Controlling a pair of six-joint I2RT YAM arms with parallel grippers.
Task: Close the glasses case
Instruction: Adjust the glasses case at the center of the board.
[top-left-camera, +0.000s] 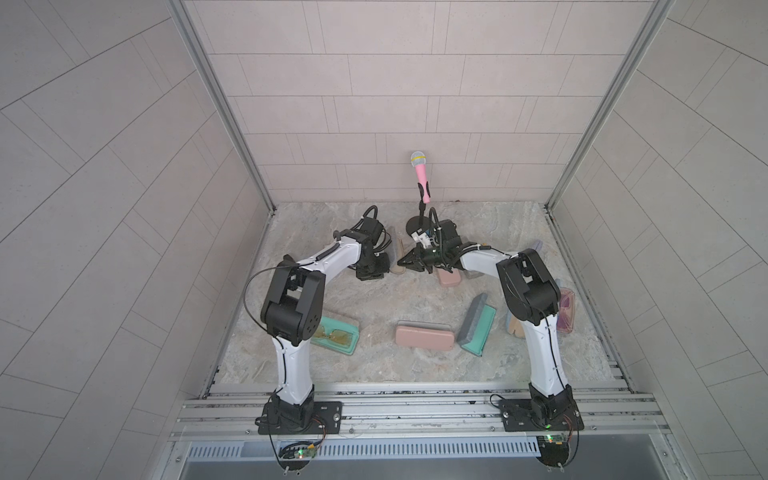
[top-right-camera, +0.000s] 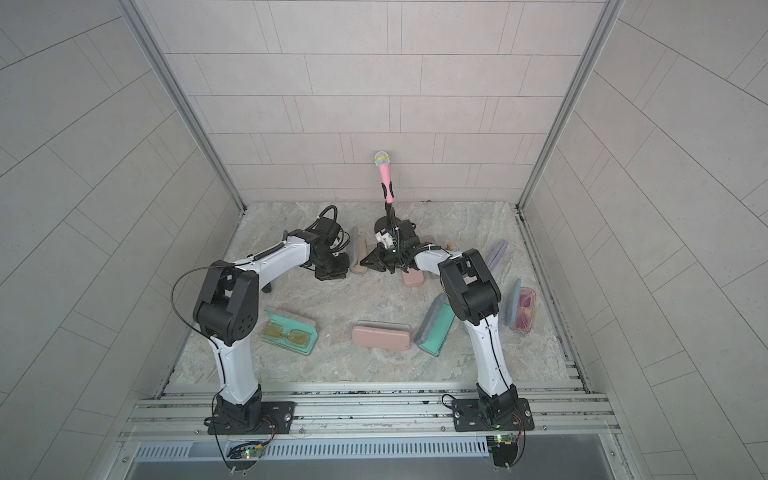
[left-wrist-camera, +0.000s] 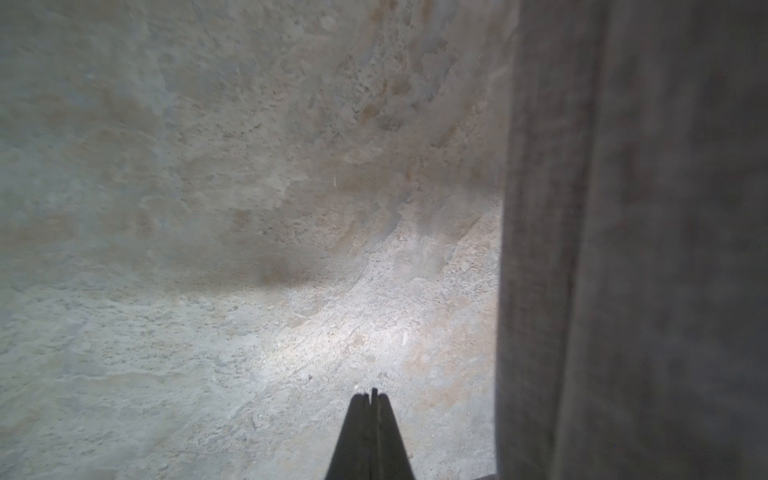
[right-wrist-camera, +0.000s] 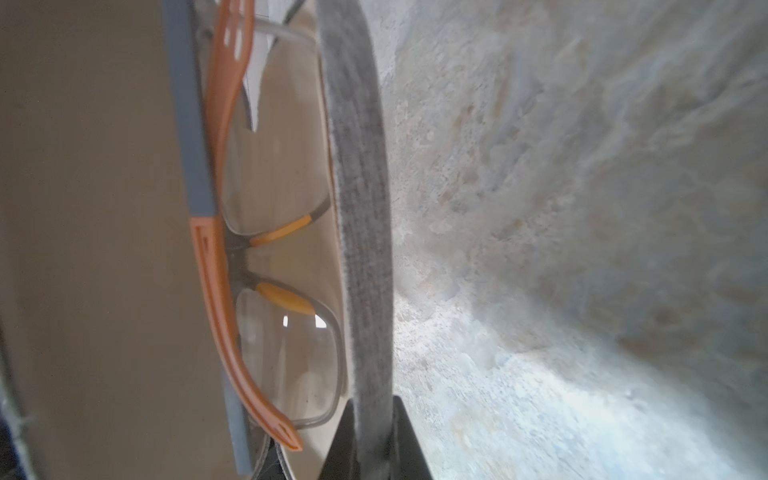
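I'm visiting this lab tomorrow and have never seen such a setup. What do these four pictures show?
These are two robot arms, left arm and right arm, bolted at the front of a stone-patterned table. Two pictures look down on everything from above; two come from cameras on the arms' wrists. Several glasses cases lie on the table, like an open teal case with yellow glasses and a closed pink case; a pink microphone stands at the back. The right gripper pinches the grey felt edge of an open beige case holding orange-armed glasses. The left gripper is shut and empty beside it.
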